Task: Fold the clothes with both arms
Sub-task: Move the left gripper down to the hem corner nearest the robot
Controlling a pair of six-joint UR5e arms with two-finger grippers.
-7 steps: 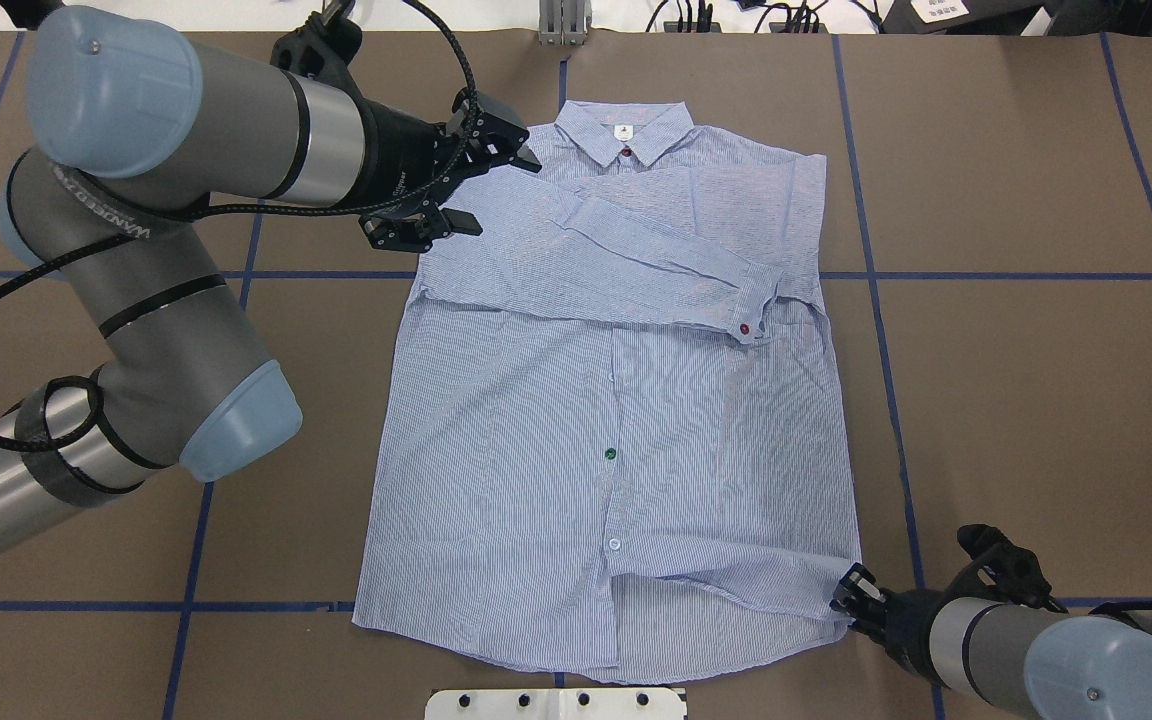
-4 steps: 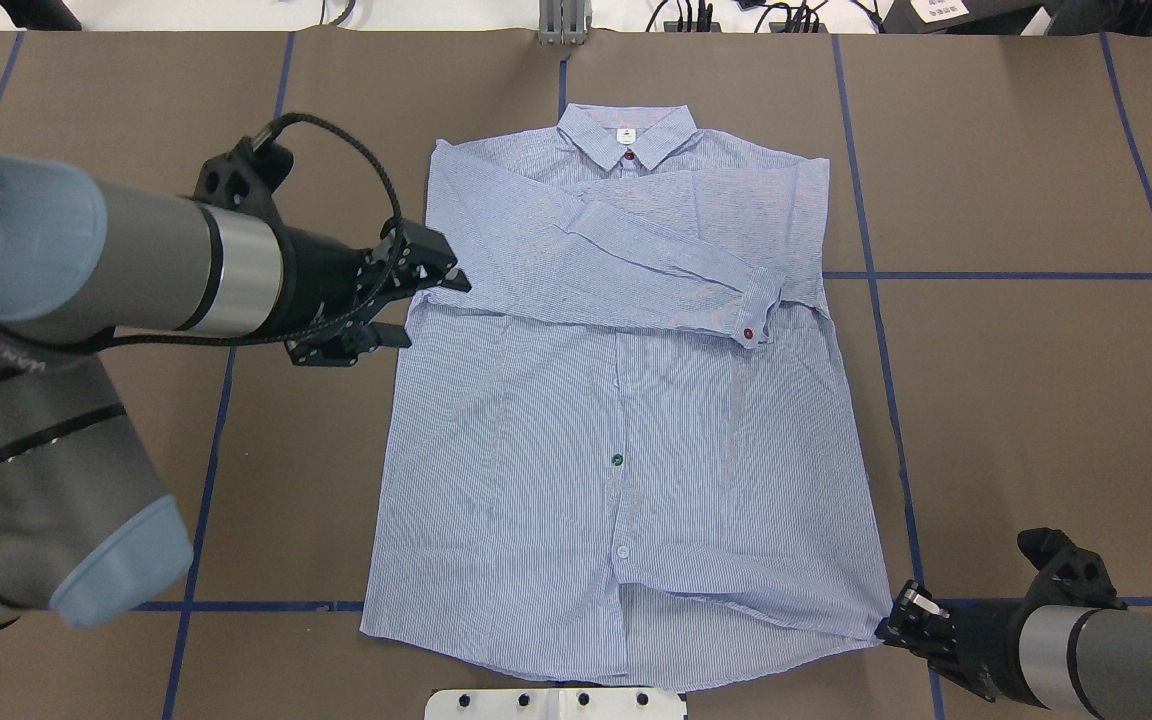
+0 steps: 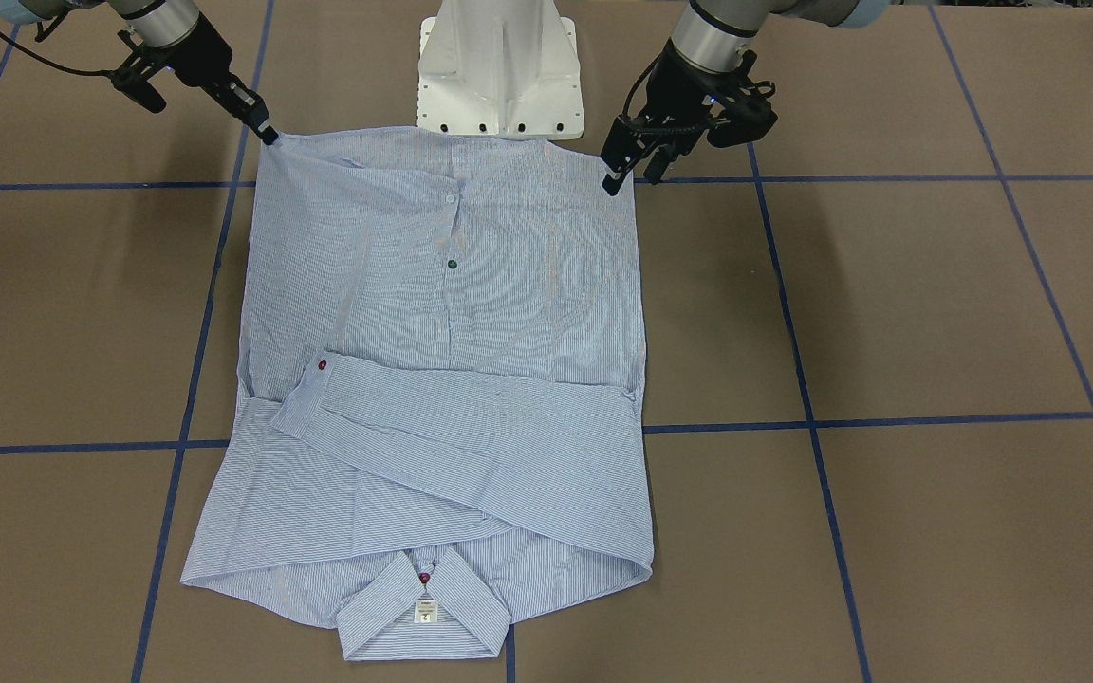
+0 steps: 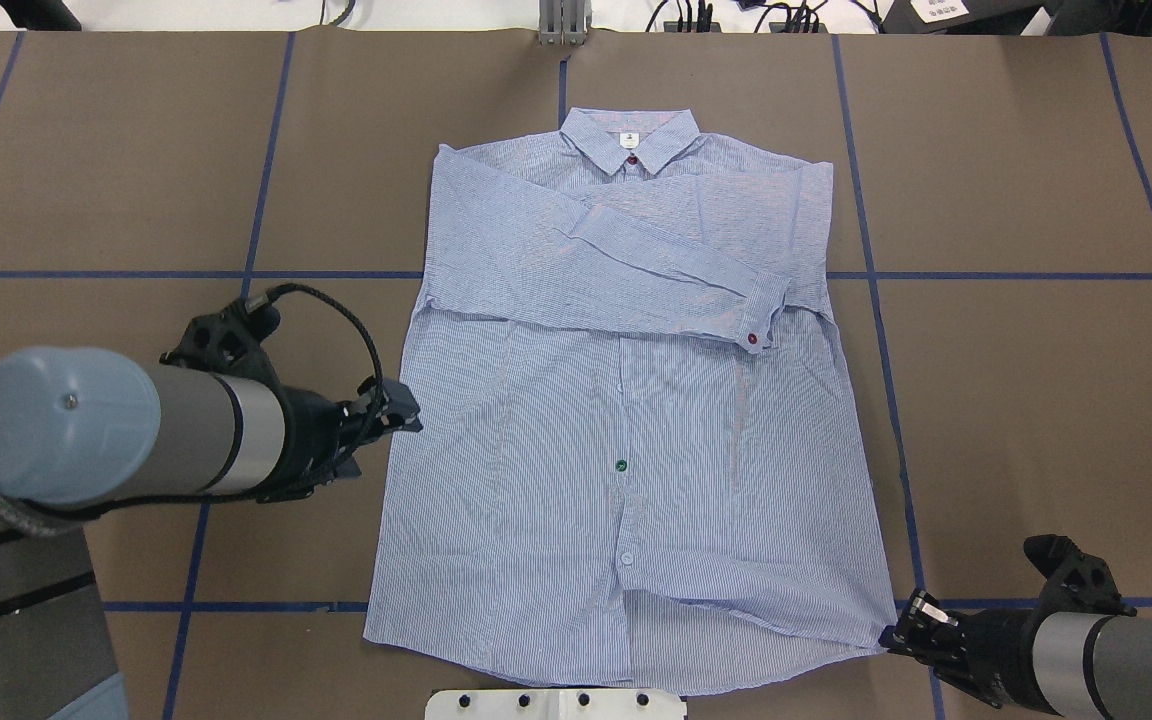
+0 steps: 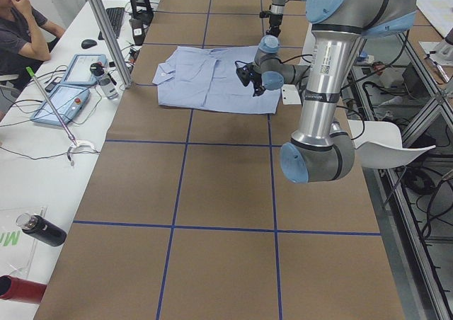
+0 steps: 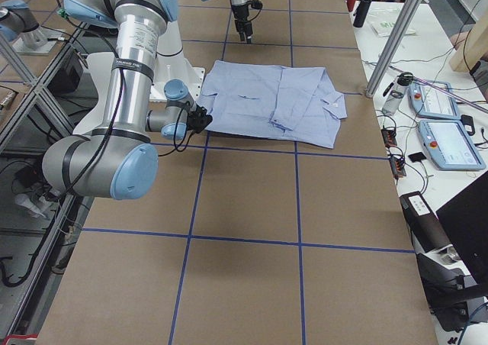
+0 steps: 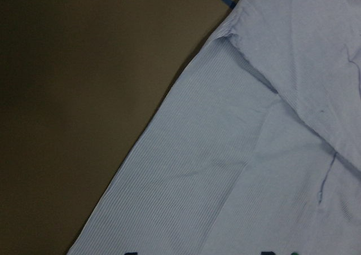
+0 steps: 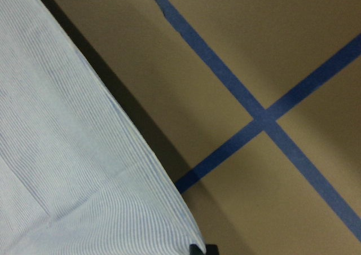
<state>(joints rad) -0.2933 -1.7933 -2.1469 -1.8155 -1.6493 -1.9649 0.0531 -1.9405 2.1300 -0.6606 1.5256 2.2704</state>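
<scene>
The pinstriped shirt [image 4: 616, 420] lies flat and face up on the brown table, collar at the far end, with a sleeve folded across the chest [image 3: 452, 313]. My left gripper [image 4: 386, 435] hovers open beside the shirt's left edge, holding nothing; in the front view the left gripper [image 3: 630, 176] stands near the hem corner. Its wrist view shows only the shirt [image 7: 237, 165] edge and the table. My right gripper [image 4: 896, 635] is shut on the hem's right corner, seen pinched in the front view at the right gripper [image 3: 265, 133]. The shirt [image 8: 67, 170] corner runs down to a fingertip.
The white pedestal base [image 3: 499, 66] stands just behind the hem. Blue tape lines [image 4: 1026, 275] grid the brown table. A person [image 5: 21, 30] sits at a side bench with tablets [image 5: 71, 86] and bottles beyond the collar end.
My left arm swung from the shirt's shoulder down along its left side toward the hem. My right gripper moved outward to the right, drawing the hem corner with it.
</scene>
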